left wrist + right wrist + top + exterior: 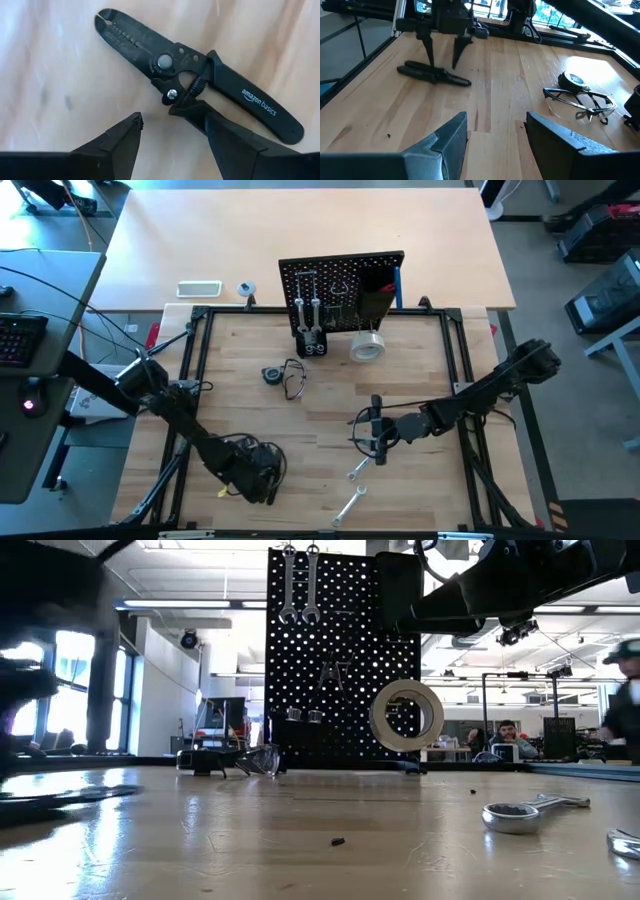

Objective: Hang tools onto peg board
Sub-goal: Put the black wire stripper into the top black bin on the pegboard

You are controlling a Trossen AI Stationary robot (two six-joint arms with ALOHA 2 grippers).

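Black-handled wire stripper (200, 92): flat on the table near its front-left corner, long axis slanting across the left gripper (172, 132), directly beneath its parted, empty jaws. Right gripper (495, 132): mid-table, farther off, jaws apart, empty.

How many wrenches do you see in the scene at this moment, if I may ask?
4: two wrenches hang side by side on the peg board; two lie on the table, one beside the right gripper, one at the front edge.

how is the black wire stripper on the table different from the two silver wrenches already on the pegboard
The black-handled wire stripper lies flat on the wooden table, under the open left gripper; the two silver wrenches hang upright on the black peg board. The stripper is hinged, the wrenches single bars. Both are hand tools.
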